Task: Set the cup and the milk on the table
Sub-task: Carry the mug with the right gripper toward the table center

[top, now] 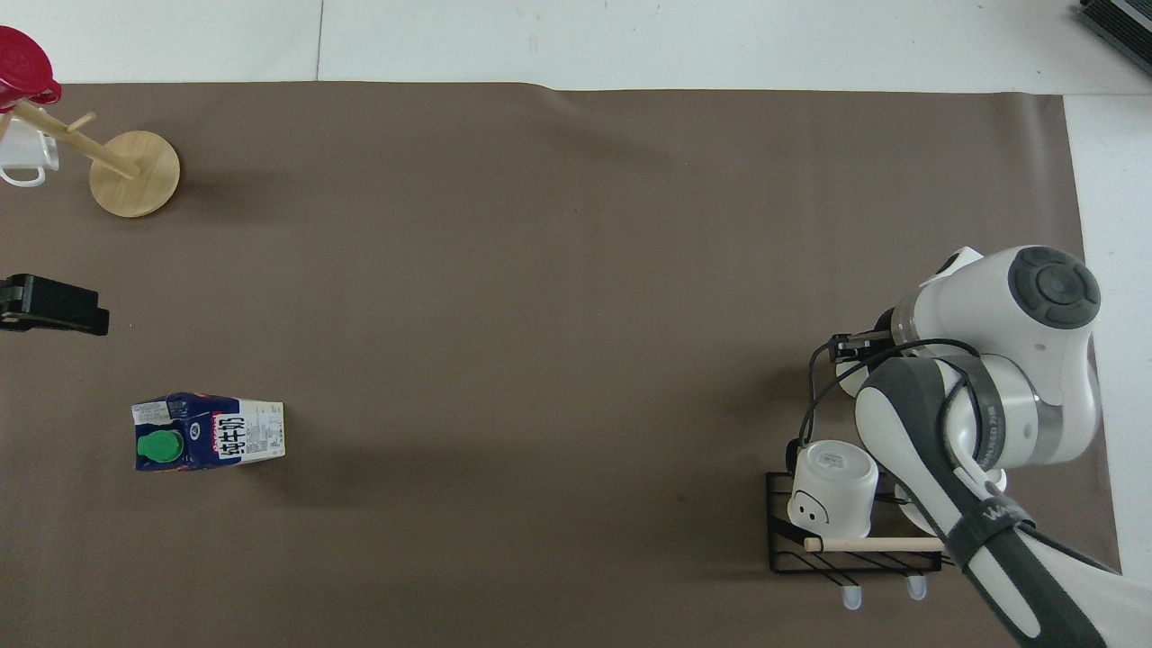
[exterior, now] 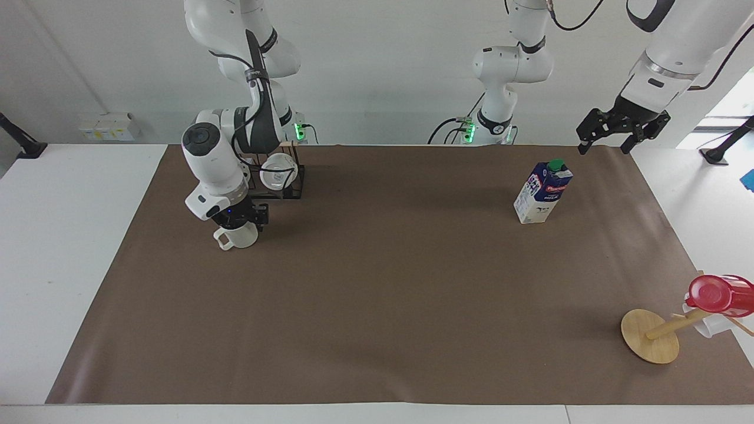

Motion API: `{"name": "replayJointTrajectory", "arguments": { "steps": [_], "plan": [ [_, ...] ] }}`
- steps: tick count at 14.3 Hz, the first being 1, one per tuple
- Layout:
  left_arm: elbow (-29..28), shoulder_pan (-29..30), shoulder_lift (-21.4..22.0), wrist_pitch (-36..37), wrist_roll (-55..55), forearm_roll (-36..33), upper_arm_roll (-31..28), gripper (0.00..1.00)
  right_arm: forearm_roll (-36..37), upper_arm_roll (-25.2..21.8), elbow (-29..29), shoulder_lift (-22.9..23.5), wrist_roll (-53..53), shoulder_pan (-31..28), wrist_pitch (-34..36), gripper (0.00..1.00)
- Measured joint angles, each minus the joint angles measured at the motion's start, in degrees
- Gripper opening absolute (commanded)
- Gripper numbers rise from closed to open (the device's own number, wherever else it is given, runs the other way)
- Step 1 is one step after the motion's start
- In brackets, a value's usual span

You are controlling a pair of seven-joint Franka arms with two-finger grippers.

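The cup (exterior: 240,236), an off-white mug with its handle toward the right arm's end, stands on the brown sheet of the table (exterior: 377,306). My right gripper (exterior: 239,221) is down on its rim. In the overhead view the right gripper (top: 850,344) and arm hide nearly all of the cup (top: 846,379). The milk (exterior: 542,193) stands upright on the sheet toward the left arm's end, and it also shows in the overhead view (top: 209,433). My left gripper (exterior: 605,146) hangs open and empty in the air over the table's edge beside the milk, waiting.
A black wire rack (exterior: 297,182) holding white mugs stands close to the cup, nearer to the robots; it also shows in the overhead view (top: 783,549). A wooden mug tree (exterior: 650,337) with a red cup (exterior: 720,294) stands far from the robots at the left arm's end.
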State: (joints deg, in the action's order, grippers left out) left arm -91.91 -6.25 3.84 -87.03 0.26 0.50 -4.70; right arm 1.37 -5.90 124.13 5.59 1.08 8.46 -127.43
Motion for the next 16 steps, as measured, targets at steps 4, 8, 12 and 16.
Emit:
{"name": "replayJointTrajectory", "arguments": {
  "steps": [4,8,12,16],
  "plan": [
    [0.00,-0.02,0.00,0.00,0.00,0.00,0.17,1.00,0.00,0.05,-0.47,0.24,0.00,0.31,-0.74,0.00],
    [0.00,-0.03,0.00,0.00,0.00,0.00,0.20,1.00,-0.01,0.08,-3.47,0.42,0.21,0.97,-0.78,0.00],
    [0.00,-0.02,0.00,0.00,-0.02,0.00,0.14,1.00,-0.07,0.12,-7.85,0.44,10.66,1.46,-0.78,0.00],
    [-0.03,-0.02,0.01,0.16,-0.02,0.00,0.14,1.00,-0.08,0.29,-10.02,0.83,25.11,6.28,-0.78,0.00]
  ]
}}
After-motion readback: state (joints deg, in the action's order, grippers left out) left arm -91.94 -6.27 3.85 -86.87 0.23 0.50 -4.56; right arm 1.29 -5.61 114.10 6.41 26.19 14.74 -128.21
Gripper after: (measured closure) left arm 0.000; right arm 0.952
